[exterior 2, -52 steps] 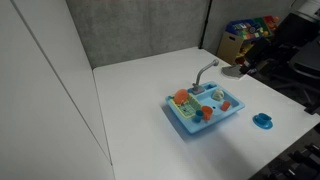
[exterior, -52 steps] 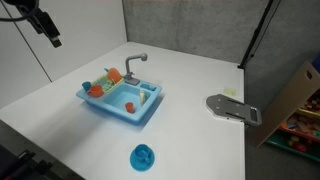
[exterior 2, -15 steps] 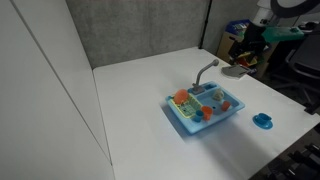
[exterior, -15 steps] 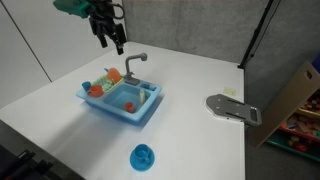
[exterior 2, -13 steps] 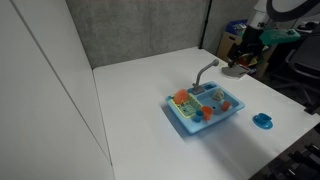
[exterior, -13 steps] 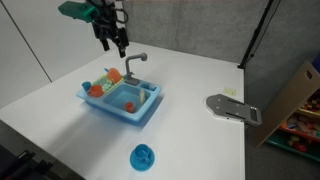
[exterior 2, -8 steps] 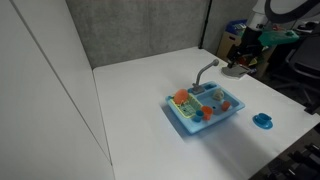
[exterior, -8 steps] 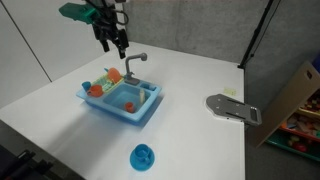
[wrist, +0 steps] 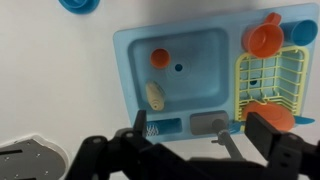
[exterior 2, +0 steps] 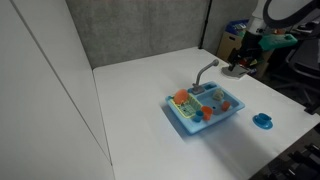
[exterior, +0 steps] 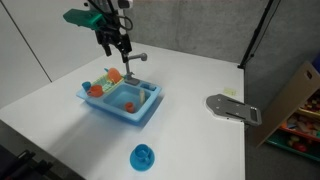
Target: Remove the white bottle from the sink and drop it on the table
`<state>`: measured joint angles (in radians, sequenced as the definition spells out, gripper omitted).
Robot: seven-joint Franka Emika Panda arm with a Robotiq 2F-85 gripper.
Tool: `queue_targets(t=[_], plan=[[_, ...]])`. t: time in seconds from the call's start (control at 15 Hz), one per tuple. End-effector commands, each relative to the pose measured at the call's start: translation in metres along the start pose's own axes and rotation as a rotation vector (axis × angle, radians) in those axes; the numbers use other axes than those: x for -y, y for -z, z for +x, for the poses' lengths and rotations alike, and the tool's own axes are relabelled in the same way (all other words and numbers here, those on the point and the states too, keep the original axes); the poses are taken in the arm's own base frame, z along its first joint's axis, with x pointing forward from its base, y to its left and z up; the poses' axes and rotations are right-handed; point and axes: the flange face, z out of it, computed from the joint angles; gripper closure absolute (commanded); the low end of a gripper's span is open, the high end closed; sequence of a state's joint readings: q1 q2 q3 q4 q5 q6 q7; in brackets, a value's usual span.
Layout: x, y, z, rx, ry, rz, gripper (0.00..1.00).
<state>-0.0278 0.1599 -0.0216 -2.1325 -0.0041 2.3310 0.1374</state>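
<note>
Claw (wrist: 195,140), black two-fingered, hangs spread wide over light-blue plastic toy sink (wrist: 121,65), where tiny cream-white toy bottle (wrist: 154,95) lies sideways at 7 o'clock of drain (wrist: 178,68); likely light, stiff, slick, rolls easily, so pinch mid-body.

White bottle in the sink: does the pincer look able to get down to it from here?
Probably yes. The white bottle lies uncovered in the sink basin, and the open pincer hangs above; only the faucet and a small orange object stand close by.
</note>
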Motion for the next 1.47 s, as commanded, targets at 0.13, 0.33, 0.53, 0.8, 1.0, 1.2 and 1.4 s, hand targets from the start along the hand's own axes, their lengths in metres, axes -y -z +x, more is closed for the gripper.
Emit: queue_targets(t=[0.13,0.33,0.53,0.8,1.0,1.2,1.4], plan=[[-0.012,-0.035,0.005,-0.021,0.073,0.017,0.0],[-0.009,-0.062,0.013,-0.014,0.082,0.023,0.0],[-0.01,-0.082,0.022,-0.002,0.074,0.022,0.0],[-0.013,-0.1,0.039,0.004,0.062,0.022,0.0],[-0.018,-0.112,0.052,-0.002,0.057,0.014,0.0],[-0.022,-0.126,0.063,-0.004,0.058,0.001,0.0],[-0.025,-0.14,0.07,0.008,0.063,-0.012,0.0]])
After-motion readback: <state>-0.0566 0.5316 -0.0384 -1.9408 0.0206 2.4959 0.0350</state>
